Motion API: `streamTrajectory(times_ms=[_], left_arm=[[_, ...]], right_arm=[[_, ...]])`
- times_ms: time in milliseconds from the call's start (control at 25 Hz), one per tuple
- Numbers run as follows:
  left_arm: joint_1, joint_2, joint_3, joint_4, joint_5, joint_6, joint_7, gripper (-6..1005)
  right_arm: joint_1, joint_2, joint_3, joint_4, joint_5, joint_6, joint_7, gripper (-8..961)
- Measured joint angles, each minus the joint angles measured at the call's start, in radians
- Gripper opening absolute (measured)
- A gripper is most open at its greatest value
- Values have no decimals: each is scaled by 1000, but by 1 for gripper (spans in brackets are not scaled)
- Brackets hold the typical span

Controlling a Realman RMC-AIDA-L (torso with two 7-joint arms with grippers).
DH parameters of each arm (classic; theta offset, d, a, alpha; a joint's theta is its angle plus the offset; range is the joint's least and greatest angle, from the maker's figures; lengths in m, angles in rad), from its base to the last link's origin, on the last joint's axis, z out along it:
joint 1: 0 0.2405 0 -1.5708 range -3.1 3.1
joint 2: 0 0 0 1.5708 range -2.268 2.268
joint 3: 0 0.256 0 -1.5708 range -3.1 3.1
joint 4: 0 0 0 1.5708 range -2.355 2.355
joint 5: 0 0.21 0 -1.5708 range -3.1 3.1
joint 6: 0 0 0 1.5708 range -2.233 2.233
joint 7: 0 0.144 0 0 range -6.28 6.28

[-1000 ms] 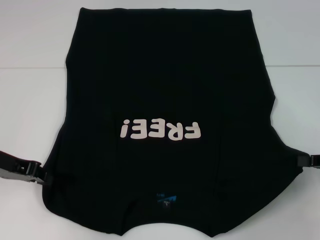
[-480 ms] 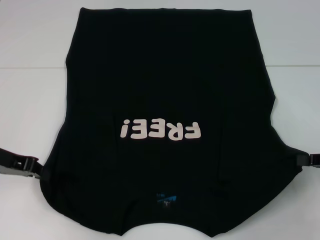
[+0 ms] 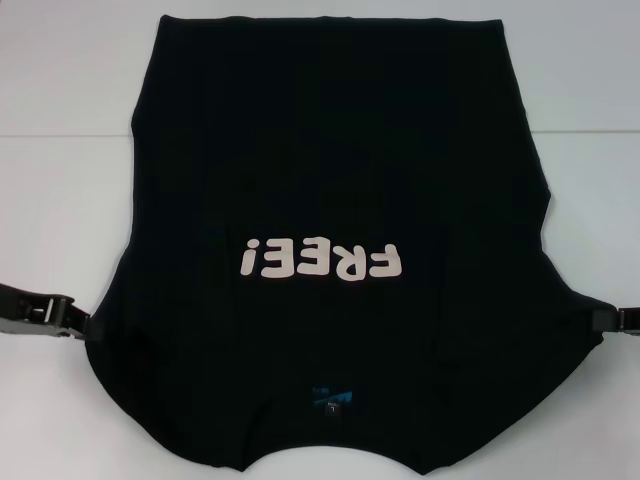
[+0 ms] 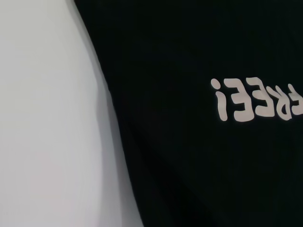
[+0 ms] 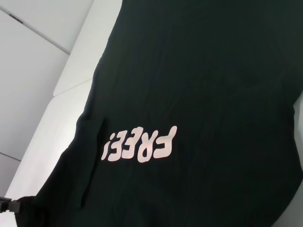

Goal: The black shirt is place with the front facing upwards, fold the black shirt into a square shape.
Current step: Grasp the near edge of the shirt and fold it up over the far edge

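Note:
The black shirt (image 3: 320,150) lies spread on the white table, front up, its white "FREE!" print (image 3: 320,262) upside down to me. Its collar with a small blue label (image 3: 335,395) is nearest me. My left gripper (image 3: 85,327) is low at the shirt's left edge, touching the cloth near the shoulder. At the right edge, my right gripper (image 3: 600,318) meets the cloth at the same height. The left wrist view shows the shirt (image 4: 189,165) and bare table. In the right wrist view the shirt (image 5: 199,71) fills the picture, with the left gripper (image 5: 7,204) far off.
The white table (image 3: 60,200) shows bare on both sides of the shirt and beyond its hem. A seam line in the tabletop (image 3: 60,135) crosses behind the shirt at the far side.
My left gripper drew back to the left, then came in again to the shirt's edge, ending slightly higher. The right gripper and the shirt have hardly moved.

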Motion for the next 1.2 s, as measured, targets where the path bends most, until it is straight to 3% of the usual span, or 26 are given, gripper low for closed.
streamTrajectory(times_ms=[160,440,680,920,1200], left_arm=[[25,-1,-62,0,0,14,42,8],[85,-5,-213,-3,-1,77,170,9],[127,-11,-273,-8,-8,119,259,9],[175,-19,-283,-9,-28,143,305,10],[245,-23,-354,14,-29,179,372,11]], right_arm=[[-3,-2,0,0,0,0,1,33],[-30,-25,-1,0,-4,-14,2,34],[-55,-34,-20,0,-14,-30,-32,35],[-79,-29,-27,3,-47,-63,-68,36],[-119,-21,-21,10,-59,-93,-89,37]])
